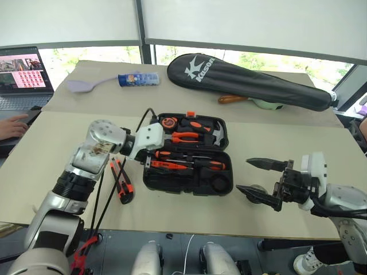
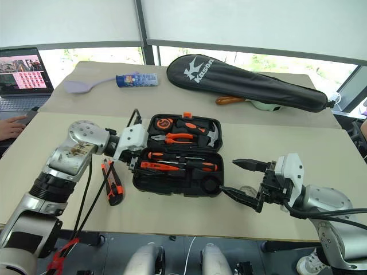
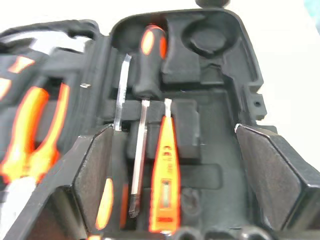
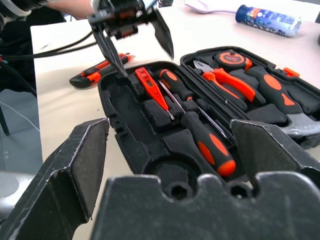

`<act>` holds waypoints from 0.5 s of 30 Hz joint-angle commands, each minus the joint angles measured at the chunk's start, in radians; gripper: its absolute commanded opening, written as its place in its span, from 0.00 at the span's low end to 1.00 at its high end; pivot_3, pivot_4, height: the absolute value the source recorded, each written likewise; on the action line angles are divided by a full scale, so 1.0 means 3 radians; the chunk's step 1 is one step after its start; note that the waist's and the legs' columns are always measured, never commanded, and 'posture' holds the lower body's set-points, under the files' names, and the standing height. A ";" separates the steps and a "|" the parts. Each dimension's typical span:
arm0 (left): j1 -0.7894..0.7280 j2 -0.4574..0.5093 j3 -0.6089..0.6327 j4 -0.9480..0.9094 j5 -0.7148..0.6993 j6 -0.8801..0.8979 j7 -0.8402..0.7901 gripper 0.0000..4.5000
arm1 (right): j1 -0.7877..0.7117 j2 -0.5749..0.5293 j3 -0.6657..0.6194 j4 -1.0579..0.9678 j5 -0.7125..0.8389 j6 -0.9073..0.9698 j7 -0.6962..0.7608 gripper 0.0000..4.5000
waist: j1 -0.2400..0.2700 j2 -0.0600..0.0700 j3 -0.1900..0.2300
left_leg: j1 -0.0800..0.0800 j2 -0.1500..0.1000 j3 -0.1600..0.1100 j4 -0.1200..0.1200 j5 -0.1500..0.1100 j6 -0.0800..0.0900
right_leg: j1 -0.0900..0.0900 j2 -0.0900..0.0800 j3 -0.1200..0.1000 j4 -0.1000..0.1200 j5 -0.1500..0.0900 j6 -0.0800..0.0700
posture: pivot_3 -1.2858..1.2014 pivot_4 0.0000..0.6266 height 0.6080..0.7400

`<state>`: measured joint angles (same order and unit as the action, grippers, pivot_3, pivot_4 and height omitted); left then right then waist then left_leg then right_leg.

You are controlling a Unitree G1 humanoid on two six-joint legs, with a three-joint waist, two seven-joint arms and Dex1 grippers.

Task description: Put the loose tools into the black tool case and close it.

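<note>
At centre frame in the left eye view, the black tool case [image 1: 189, 160] lies open on the tan table [image 1: 275, 143], its lid half towards the top of the picture. Over the case's left end hangs the left gripper [image 4: 134, 37], fingers spread wide and holding nothing. Below them, the slim orange tester screwdriver [image 3: 164, 175] lies in its recess, with two black-and-orange screwdrivers [image 4: 200, 132] seated beside it. Left of the case, on the table, lies the orange-and-black utility knife [image 1: 121, 180], apart from the case. At lower right, the right gripper [image 1: 265, 179] hovers beside the case's right end, fingers wide apart, empty and touching nothing. Orange-handled pliers [image 1: 184, 137] sit in the lid half.
</note>
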<state>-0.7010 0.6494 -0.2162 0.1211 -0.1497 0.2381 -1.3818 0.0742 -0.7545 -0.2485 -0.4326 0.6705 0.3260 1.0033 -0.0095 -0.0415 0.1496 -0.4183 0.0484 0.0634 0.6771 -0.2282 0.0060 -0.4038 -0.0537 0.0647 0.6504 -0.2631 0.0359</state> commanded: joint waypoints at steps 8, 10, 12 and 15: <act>0.0225 -0.0380 0.0328 0.1142 -0.0198 -0.0798 0.0151 0.22 | -0.0012 0.0224 -0.0064 0.0037 -0.0227 -0.0401 -0.0035 1.00 | 0.0009 0.0000 0.0000 | -0.0003 -0.0001 0.0001 0.0003 0.0000 0.0000 | -0.0002 -0.0001 -0.0001 0.0001 0.0001 0.0001 | 0.52 0.24 1.00; 0.0265 -0.0392 0.0306 0.1238 -0.0156 -0.0922 0.0158 0.17 | 0.0039 0.0233 -0.0084 0.0021 -0.0230 -0.0417 -0.0040 1.00 | 0.0016 0.0000 0.0000 | -0.0004 -0.0001 0.0000 0.0003 0.0000 0.0000 | -0.0001 0.0000 -0.0002 0.0001 0.0001 0.0001 | 0.52 0.24 1.00; 0.0285 -0.0399 0.0265 0.1334 -0.0088 -0.1030 0.0175 0.17 | 0.0077 0.0237 -0.0091 0.0011 -0.0227 -0.0427 -0.0055 1.00 | 0.0022 0.0000 0.0000 | -0.0004 -0.0001 0.0001 0.0003 0.0000 0.0000 | -0.0001 -0.0001 -0.0002 0.0001 0.0001 0.0002 | 0.52 0.24 1.00; 0.0281 -0.0410 0.0205 0.1425 -0.0016 -0.1144 0.0174 0.17 | 0.0100 0.0247 -0.0088 0.0007 -0.0226 -0.0432 -0.0071 1.00 | 0.0027 0.0001 -0.0001 | -0.0002 -0.0001 0.0001 0.0004 0.0000 0.0000 | 0.0000 -0.0001 -0.0002 0.0001 0.0002 0.0002 | 0.52 0.24 1.00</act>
<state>-0.6224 0.5312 -0.1368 0.5274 -0.1844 -0.0794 -1.3287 0.1007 -0.6812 -0.2457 -0.4028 0.6015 0.2209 0.9880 -0.0015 -0.0413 0.1494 -0.4184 0.0481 0.0638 0.6782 -0.2282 0.0061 -0.4031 -0.0541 0.0641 0.6507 -0.2625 0.0367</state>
